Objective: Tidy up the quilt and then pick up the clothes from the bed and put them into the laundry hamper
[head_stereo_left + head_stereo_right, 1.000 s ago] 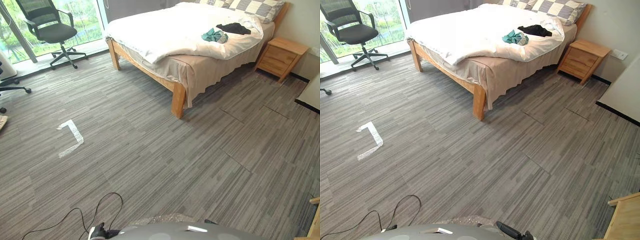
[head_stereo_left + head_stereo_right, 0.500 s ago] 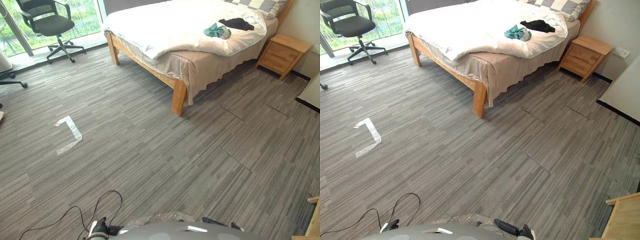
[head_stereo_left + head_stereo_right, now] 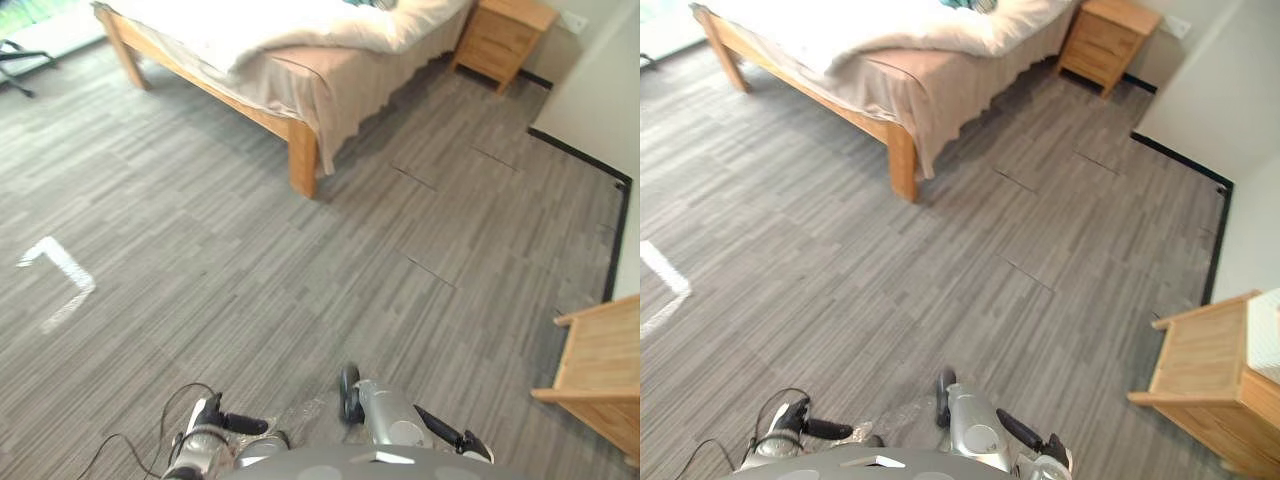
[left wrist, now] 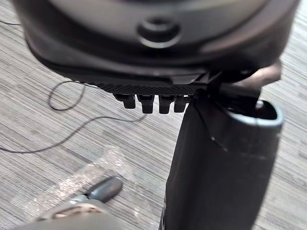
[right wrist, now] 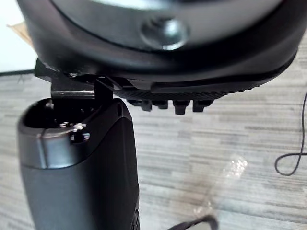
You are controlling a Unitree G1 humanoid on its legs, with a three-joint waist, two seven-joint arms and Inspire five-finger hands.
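Observation:
The bed's wooden post point(image 3: 302, 168) stands across the grey floor, far from me. A rumpled white quilt point(image 3: 270, 25) hangs over the bed's near side, above a beige skirt. A scrap of teal clothing point(image 3: 970, 4) lies on the quilt. My left hand point(image 4: 153, 62) hangs over the floor with its fingers point(image 4: 151, 103) relaxed and nothing in them. My right hand point(image 5: 158, 62) hangs the same way, fingers point(image 5: 172, 105) relaxed, holding nothing.
A wooden nightstand point(image 3: 500, 35) stands beside the bed's head. A white wall point(image 3: 600, 90) with a black skirting runs along the right. A light wooden piece of furniture point(image 3: 595, 370) stands near me on the right. A white tape corner point(image 3: 55, 280) marks the floor at left.
The camera has tipped down and swung right, so the bed sits at the top edge and the wooden furniture has come in at right. The black garment has left the view.

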